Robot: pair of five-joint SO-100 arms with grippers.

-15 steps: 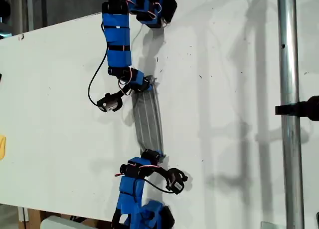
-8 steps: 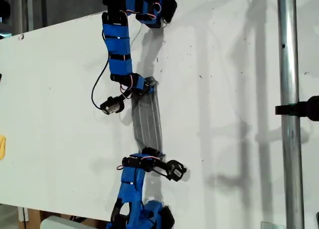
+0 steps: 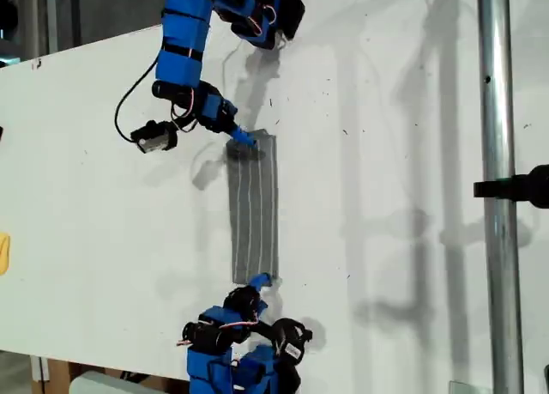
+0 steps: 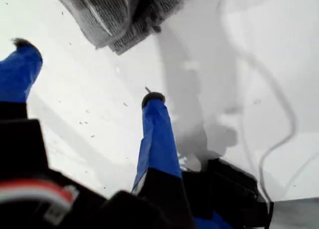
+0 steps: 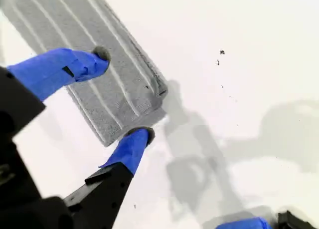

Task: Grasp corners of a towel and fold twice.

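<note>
Currently the towel lies flat on the white surface as a long narrow strip. It runs top to bottom through the middle of the exterior view, white stripes along its length.

Upper end of the strip: my second gripper sits at its upper left. In the second wrist view the towel fills the upper left of the frame. My second gripper is spread wide across that end, one fingertip over the striped cloth and the other at its edge. No cloth is pinched between the jaws.

Lower end of the strip: my first gripper is just below it in the exterior view, tip close to the cloth edge. In the first wrist view my first gripper is wide open and holds nothing. The slightly rumpled towel end lies beyond the fingertips, apart from them.

A metal pole stands upright at the exterior view's right, well away from the towel.
</note>
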